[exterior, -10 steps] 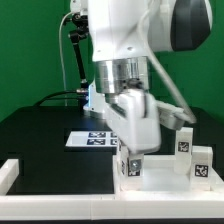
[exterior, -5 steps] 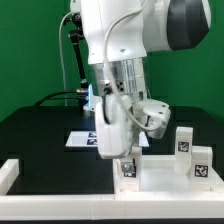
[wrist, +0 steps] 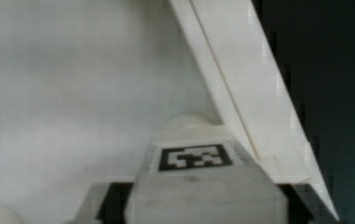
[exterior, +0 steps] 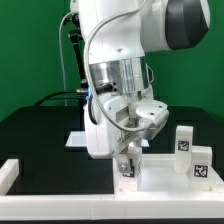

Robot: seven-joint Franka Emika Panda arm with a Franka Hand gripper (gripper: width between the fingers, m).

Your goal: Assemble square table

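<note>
Slab (exterior: 160,172): white square tabletop, flat on the table at the exterior view's lower right, against the rail (exterior: 12,172).
Leg (exterior: 127,168): short, white, tagged; upright at the slab's near corner on the exterior view's left, under the arm. Seated in its socket or only resting on it: cannot tell.
Other legs (exterior: 193,152): 2, upright at the slab's far right in the exterior view, well apart from the gripper.
Gripper (exterior: 129,160): down over the near leg, wrist rotated.
Jaws: part closed around the leg, 1 pad at each side in the wrist view; judged grasping the leg (wrist: 197,172).
Marker board (exterior: 76,138): flat on the table behind the arm, mostly hidden.
Handling, leg: judged light, rigid plastic with smooth and fairly slippery sides. Take hold across the flat sides near the top, clear of the tag face; keep the axis vertical while turning.
Handling, slab: judged stiff and heavier than the legs, too wide for the jaws. Push at an edge; brace against the rail.
Risk: slip at the pads while turning; cross-seating if tilted.
</note>
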